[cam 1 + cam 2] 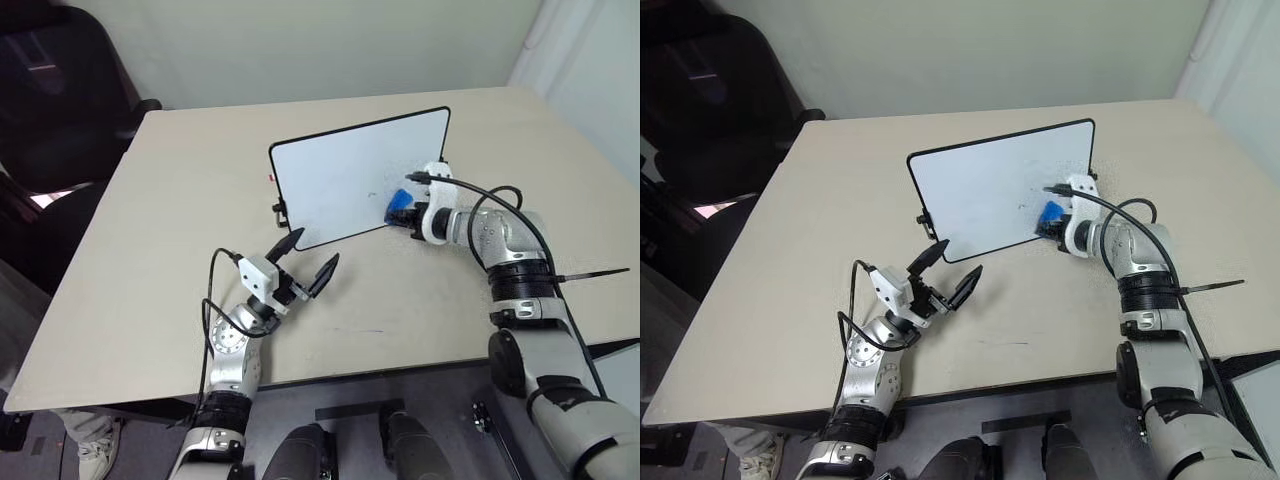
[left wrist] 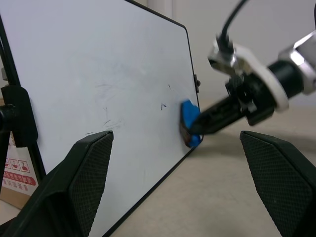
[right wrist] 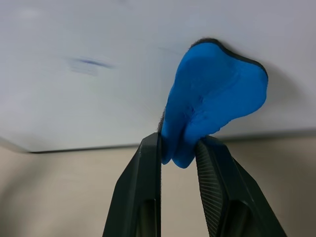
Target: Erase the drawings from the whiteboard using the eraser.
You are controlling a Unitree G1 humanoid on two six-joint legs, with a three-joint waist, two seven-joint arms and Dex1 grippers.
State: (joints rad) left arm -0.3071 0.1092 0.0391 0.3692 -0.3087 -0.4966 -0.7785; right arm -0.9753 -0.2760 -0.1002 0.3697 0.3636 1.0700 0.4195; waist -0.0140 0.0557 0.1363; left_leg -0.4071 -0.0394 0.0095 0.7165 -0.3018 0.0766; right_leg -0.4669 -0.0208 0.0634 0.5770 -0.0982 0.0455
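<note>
The pale table (image 1: 150, 260) carries the whiteboard (image 1: 340, 180), which stands tilted up on its lower edge near the middle, its black frame and a small side clip showing at its left end; what props it from behind is hidden. At the far left a dark chair (image 1: 60, 90) is cut off by the edge of the head view. The right tool (image 1: 412, 212) reaches in from the right, its two black fingers pinched tight on the eraser (image 3: 212, 98), which is squeezed out of shape and pressed against the board's lower right area, near the bottom frame. The left tool (image 1: 307, 262) hovers just in front of the board's lower left corner, fingers spread wide and holding nothing. The drawings (image 2: 163, 105) are a tiny mark just left of the eraser and a few faint strokes further left, too small to make out in shape.
</note>
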